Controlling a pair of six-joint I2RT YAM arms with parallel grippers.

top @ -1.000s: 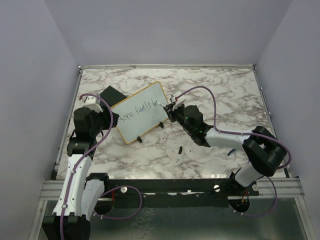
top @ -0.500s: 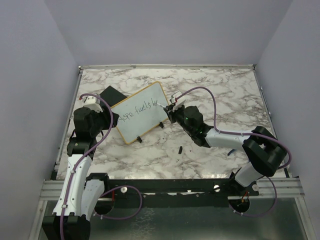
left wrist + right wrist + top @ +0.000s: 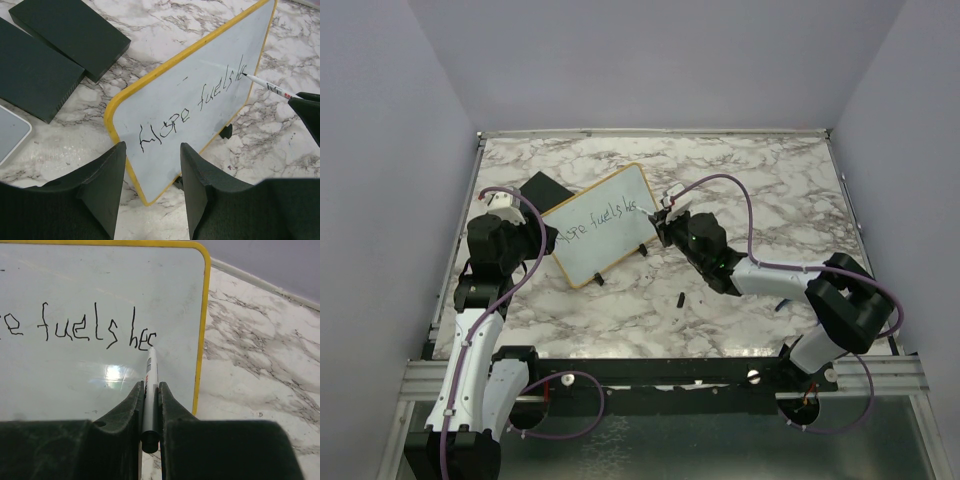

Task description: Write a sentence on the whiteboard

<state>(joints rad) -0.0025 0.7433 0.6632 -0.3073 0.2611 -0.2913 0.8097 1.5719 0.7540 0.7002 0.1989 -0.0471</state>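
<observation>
The right gripper [image 3: 150,386] is pinching a white marker [image 3: 149,372], its tip touching the whiteboard [image 3: 60,385] just after "hec" in the sentence [image 3: 75,332]. The board is standing tilted on the marble table [image 3: 250,340]. The left gripper [image 3: 152,146] is held up beside its left end, part open and empty.

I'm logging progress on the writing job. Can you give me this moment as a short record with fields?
surface: marble-patterned table
whiteboard: yellow frame, propped tilted on black feet
sentence: one line, reads "Hope fuels" plus the start of a third word
marker: tip on the board at the last letter
right gripper: shut on the marker
left gripper: jaws part open and empty, held up beside the board's left end
nearby: black blocks beside the board's left end
</observation>
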